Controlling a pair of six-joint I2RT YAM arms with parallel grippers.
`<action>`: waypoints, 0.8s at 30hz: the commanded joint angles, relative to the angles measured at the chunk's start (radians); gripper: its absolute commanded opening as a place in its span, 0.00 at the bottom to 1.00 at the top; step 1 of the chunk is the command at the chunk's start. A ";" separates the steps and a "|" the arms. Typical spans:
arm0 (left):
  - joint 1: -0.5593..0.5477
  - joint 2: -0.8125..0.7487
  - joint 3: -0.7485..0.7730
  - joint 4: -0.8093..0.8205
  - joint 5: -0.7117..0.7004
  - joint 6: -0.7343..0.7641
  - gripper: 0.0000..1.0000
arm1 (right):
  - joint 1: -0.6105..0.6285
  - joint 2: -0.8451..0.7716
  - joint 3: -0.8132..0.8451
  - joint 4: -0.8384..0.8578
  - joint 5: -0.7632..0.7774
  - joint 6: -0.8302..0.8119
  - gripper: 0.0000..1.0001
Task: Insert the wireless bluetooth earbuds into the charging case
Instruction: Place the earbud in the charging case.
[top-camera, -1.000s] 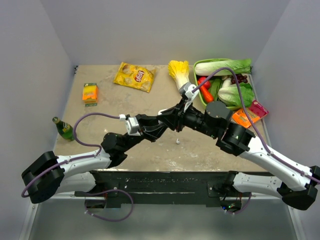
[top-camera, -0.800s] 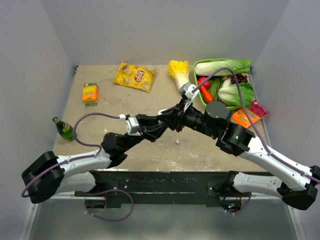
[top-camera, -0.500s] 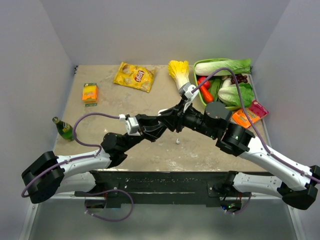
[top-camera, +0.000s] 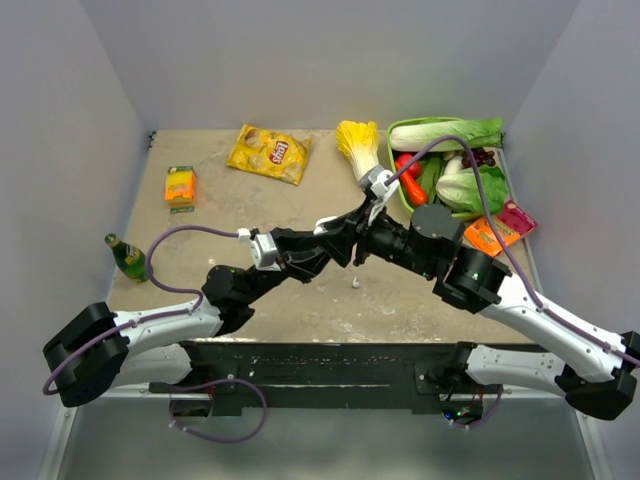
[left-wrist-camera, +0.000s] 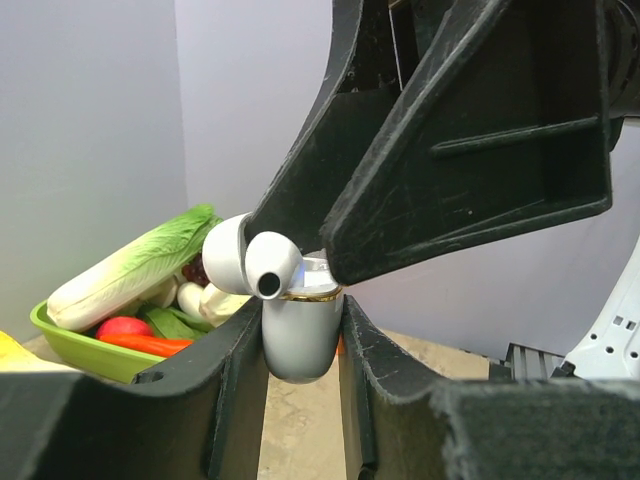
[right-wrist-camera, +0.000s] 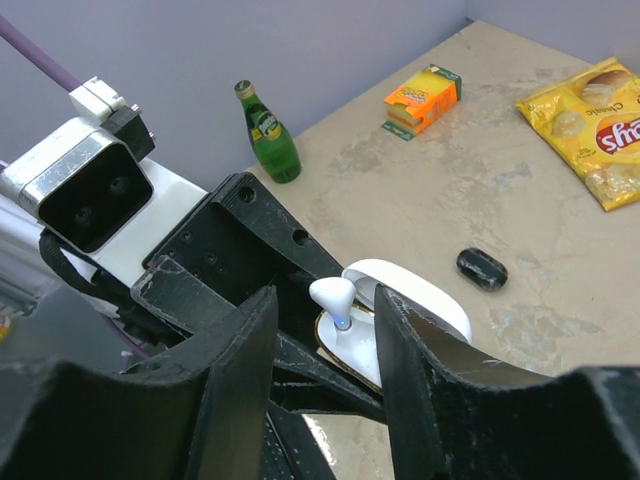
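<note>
Top external: table is occupied by veg basket beside right arm, chips bag, orange box, bottle. Charging case is clamped by left gripper, lid open. White earbud is seated in it, straddled by right gripper, jaws apart.

The worktop is carrying a Lay's chip bag at eleven o'clock, cabbage at twelve, vegetable basket at one, orange box at ten, green bottle at nine, white earbud near centre.
</note>
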 joint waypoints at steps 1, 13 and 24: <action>0.002 -0.005 0.013 0.270 -0.025 0.014 0.00 | 0.000 -0.054 0.060 0.003 0.033 0.016 0.49; 0.001 -0.013 0.021 0.189 -0.060 0.086 0.00 | 0.002 0.036 0.263 -0.281 0.331 0.051 0.58; 0.001 0.045 0.079 0.111 -0.149 0.174 0.00 | 0.043 0.136 0.382 -0.362 0.425 0.066 0.67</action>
